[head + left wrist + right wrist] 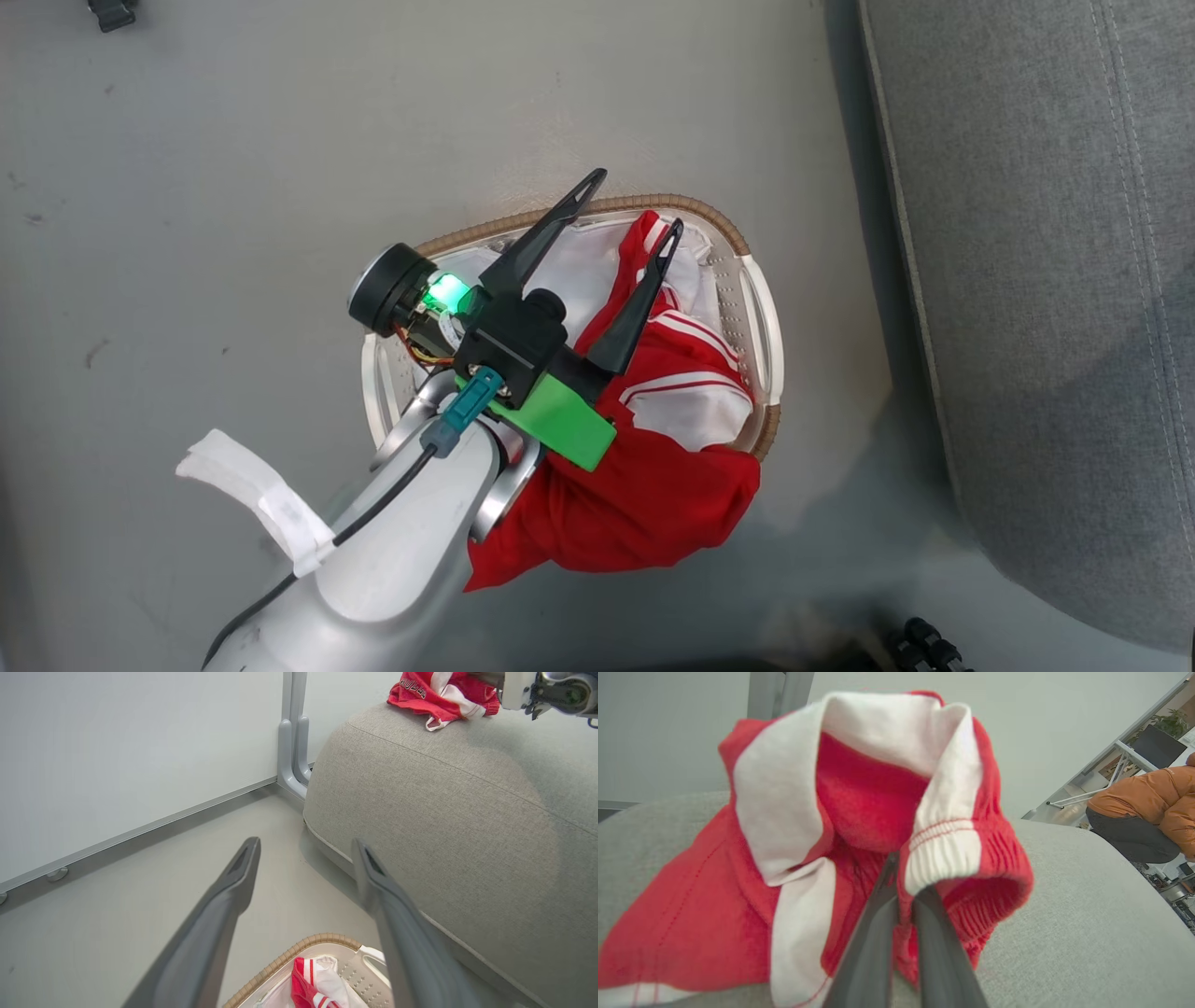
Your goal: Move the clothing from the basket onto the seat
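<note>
The white basket (758, 308) with a brown woven rim stands on the floor, left of the grey seat (1046, 280). Red and white clothing (672, 448) lies in it and spills over its near rim. My left gripper (635, 203) hovers over the basket, open and holding nothing. In the left wrist view its fingers (233, 891) spread above the basket (299, 952), where the clothing (303, 984) peeks out. A second red and white garment (873, 802) rests on the seat (1073, 914), and my right gripper (903, 877) is shut on its fabric. That garment (434, 693) also shows atop the seat (444, 812).
A pale wall panel with a grey post (292, 732) stands behind the seat. A person in an orange jacket (1157, 798) crouches beyond the seat's far side. A small black object (112, 11) lies on the floor at far left, and dark wheels (924, 644) show at the bottom.
</note>
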Controlling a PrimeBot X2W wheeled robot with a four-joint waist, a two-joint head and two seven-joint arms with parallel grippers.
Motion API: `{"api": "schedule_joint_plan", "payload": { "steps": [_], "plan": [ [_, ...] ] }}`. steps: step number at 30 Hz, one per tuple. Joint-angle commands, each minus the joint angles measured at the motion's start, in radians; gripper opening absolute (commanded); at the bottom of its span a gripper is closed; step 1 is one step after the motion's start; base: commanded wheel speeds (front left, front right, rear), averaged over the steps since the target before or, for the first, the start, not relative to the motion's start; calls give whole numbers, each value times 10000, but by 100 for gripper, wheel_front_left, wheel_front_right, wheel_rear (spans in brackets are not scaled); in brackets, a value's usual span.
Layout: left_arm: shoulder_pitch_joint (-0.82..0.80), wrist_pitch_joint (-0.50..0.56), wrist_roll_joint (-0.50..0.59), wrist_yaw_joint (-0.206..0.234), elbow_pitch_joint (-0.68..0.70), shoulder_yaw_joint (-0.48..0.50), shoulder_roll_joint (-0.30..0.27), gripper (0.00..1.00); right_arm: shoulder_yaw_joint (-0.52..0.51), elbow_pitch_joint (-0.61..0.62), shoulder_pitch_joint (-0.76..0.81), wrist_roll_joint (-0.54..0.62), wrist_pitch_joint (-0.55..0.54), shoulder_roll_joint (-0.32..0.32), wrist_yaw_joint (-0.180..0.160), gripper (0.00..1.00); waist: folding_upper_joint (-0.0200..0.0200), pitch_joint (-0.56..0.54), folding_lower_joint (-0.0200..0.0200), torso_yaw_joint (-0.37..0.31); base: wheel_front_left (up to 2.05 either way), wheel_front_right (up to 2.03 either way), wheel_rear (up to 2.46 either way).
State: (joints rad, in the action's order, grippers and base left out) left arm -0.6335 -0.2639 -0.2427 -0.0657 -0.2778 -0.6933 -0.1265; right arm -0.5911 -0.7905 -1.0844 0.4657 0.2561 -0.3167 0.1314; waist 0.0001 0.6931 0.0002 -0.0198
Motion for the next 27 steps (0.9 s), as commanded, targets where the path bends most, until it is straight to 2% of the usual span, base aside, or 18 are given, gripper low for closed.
{"api": "schedule_joint_plan", "payload": {
  "steps": [1, 2, 3, 5, 6, 7, 18, 27],
  "plan": [
    [-114, 3, -19, 65, -35, 33, -78, 100, -94, -77, 180, 130, 67, 49, -14, 0, -1, -17, -2, -61, 0, 0, 0],
    [-82, 3, -37, 82, -54, 46, -93, 100, -129, -116, 232, 191, 82, 110, -14, 0, -1, -42, -2, -95, 0, 0, 0],
    [-41, 2, -67, 87, -81, 62, -107, 100, -167, -144, 306, 244, 83, 184, -14, 5, -1, -82, -2, -136, 0, 0, 0],
    [29, 1, -128, 118, -126, 95, -131, 100, -130, -81, 424, 284, 93, 335, -14, 42, -1, -180, -2, -223, 0, 0, 0],
    [54, 0, -150, 127, -140, 113, -136, 100, -59, 19, 487, 240, 96, 387, -14, 80, -1, -225, -2, -260, 0, 0, 0],
    [84, -1, -177, 138, -165, 140, -154, 100, 35, 125, 602, 173, 98, 452, -14, 100, -1, -297, -2, -312, 0, 0, 0],
    [635, -6, -533, 256, -334, 738, -85, 100, 1310, 972, 2425, -852, 104, 876, -14, 100, -1, -1702, -2, -578, 0, 0, 0],
    [1540, -7, -835, 402, -403, 2023, -34, 100, 2846, 1279, 3254, -1712, 106, 728, -14, 100, -1, -3507, -2, -420, 0, 0, 0]
  ]
}}
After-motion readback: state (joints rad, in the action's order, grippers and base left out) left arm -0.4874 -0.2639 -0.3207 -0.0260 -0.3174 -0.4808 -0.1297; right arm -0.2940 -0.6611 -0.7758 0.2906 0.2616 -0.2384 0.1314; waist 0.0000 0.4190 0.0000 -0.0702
